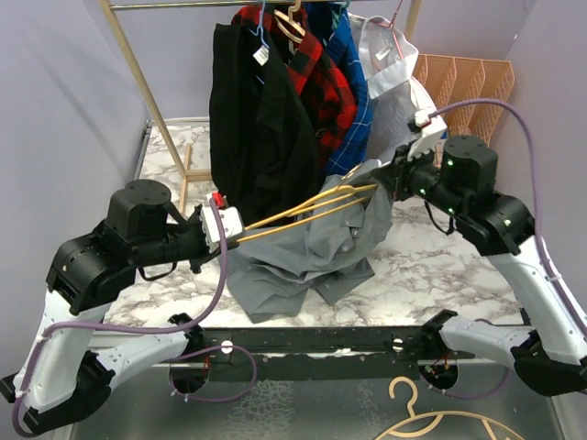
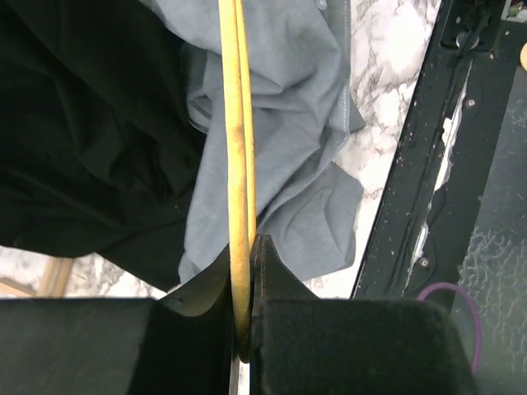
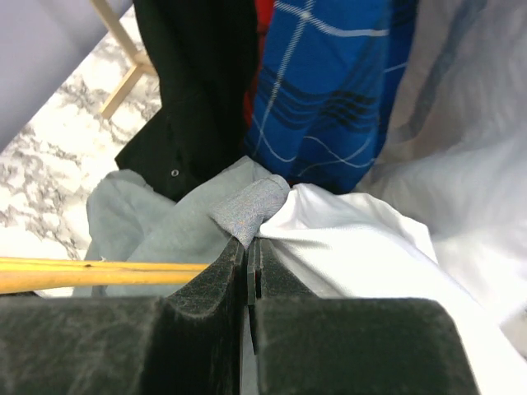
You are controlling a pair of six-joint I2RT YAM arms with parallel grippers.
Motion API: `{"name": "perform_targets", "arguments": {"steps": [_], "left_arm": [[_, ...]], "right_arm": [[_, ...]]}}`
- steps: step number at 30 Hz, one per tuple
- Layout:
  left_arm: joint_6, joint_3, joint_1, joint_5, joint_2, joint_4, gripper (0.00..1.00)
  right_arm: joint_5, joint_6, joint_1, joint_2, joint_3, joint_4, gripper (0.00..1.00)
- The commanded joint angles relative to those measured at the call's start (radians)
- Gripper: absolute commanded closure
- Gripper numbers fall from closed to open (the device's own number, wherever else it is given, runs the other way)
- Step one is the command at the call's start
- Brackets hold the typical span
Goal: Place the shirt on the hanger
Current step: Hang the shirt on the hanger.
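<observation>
The light-grey shirt [image 1: 312, 249] hangs bunched over the marble table, draped on the far end of the thin yellow hanger [image 1: 307, 209]. My left gripper [image 1: 229, 225] is shut on the hanger's near end; in the left wrist view the yellow hanger [image 2: 239, 156] runs up from between the closed jaws of the left gripper [image 2: 244, 251] across the shirt [image 2: 309, 123]. My right gripper [image 1: 393, 172] is shut on a fold of the shirt's upper edge. In the right wrist view the right gripper [image 3: 248, 245] pinches that grey shirt fold [image 3: 251, 210], with the hanger [image 3: 99, 274] to the left.
A wooden rack [image 1: 138, 69] behind holds a black garment [image 1: 252, 110], red and blue plaid shirts [image 1: 344, 64] and a white shirt [image 1: 394, 87], which presses against the right gripper. An orange file organiser [image 1: 463, 82] stands back right. A pale tan hanger [image 1: 431, 420] lies at the near edge.
</observation>
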Motion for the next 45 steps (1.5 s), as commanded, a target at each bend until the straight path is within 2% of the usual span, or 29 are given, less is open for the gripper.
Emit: {"name": "perform_targets", "arguments": {"steps": [1, 6, 12, 15, 18, 21, 26, 29, 32, 37, 45], "left_arm": [[0.084, 0.162, -0.018, 0.134, 0.039, 0.004, 1.00], [0.118, 0.351, -0.054, 0.114, 0.084, -0.151, 1.00], [0.062, 0.495, -0.166, -0.039, 0.133, -0.100, 1.00], [0.047, 0.501, -0.181, -0.055, 0.160, -0.035, 1.00], [0.043, 0.490, -0.181, -0.048, 0.178, -0.012, 1.00], [0.053, 0.380, -0.181, -0.059, 0.137, 0.000, 1.00], [0.037, 0.033, -0.145, -0.033, -0.032, 0.067, 1.00], [-0.018, -0.168, -0.115, -0.003, -0.135, 0.160, 1.00], [-0.084, -0.331, -0.100, -0.030, -0.213, 0.287, 1.00], [-0.175, -0.433, -0.076, -0.042, -0.241, 0.434, 1.00], [-0.395, -0.674, -0.026, 0.199, -0.229, 0.741, 1.00]], "right_arm": [[0.125, 0.094, 0.006, -0.059, 0.090, -0.146, 0.99], [0.116, 0.199, 0.006, -0.061, 0.237, -0.314, 0.99], [0.127, 0.161, 0.006, 0.046, 0.531, -0.372, 0.99], [0.060, 0.157, 0.006, 0.147, 0.609, -0.330, 0.99], [-0.031, 0.181, 0.006, 0.163, 0.525, -0.179, 0.99], [-0.054, 0.211, 0.006, 0.139, 0.383, -0.081, 0.99], [0.004, 0.250, 0.006, -0.028, 0.070, 0.045, 0.99], [0.019, 0.276, 0.006, -0.129, -0.067, 0.101, 0.99], [0.055, 0.302, 0.006, -0.182, -0.131, 0.062, 0.99], [0.111, 0.354, 0.006, -0.260, -0.208, -0.033, 0.99], [0.163, 0.472, 0.006, -0.408, -0.355, -0.086, 0.99]]}}
